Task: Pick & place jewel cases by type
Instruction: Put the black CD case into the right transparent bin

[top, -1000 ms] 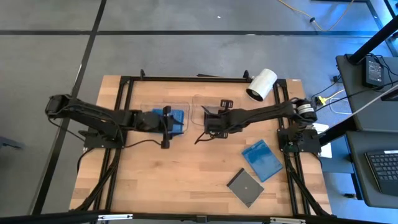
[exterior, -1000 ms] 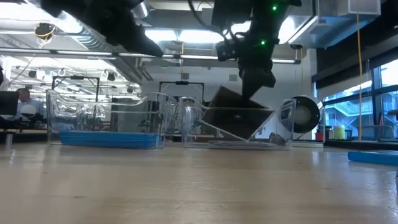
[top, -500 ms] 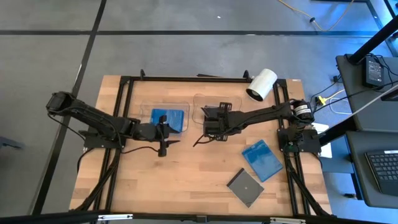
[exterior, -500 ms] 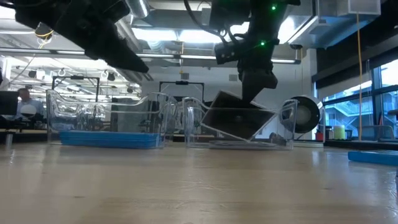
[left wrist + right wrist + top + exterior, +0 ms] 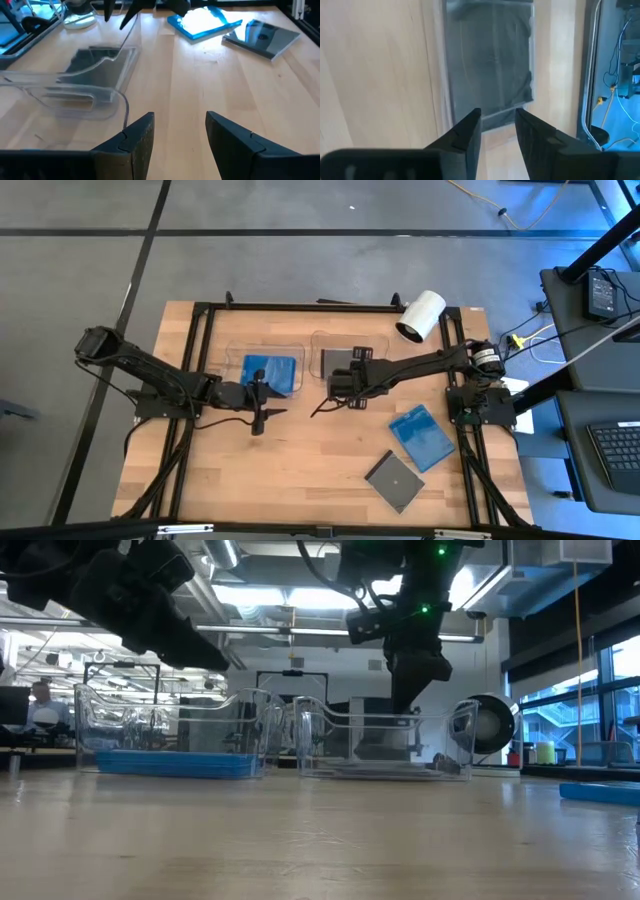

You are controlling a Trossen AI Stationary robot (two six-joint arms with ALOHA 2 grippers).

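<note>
My right gripper (image 5: 341, 378) (image 5: 408, 708) hangs open just above the right clear tray (image 5: 348, 343). A dark grey jewel case (image 5: 490, 55) (image 5: 95, 62) lies flat on that tray's floor, and the fingers stand above its near edge without touching it. My left gripper (image 5: 266, 398) (image 5: 180, 127) is open and empty, hovering over bare wood just near of the left clear tray (image 5: 175, 725), which holds blue jewel case material (image 5: 270, 371) (image 5: 180, 763) lying flat. One blue case (image 5: 421, 437) and one dark case (image 5: 394, 478) lie flat on the table near the right near corner.
A white cylinder (image 5: 420, 315) lies at the table's far right, behind the right tray. The two trays stand side by side along the far middle. Black frame rails (image 5: 200, 360) run along both table sides. Bare wood spreads across the near middle and left.
The dark case that leaned tilted in the right tray under my right gripper has dropped flat onto the tray floor, and the gripper stays above it. My left gripper has drawn back from over the left tray toward the near edge and slightly left.
</note>
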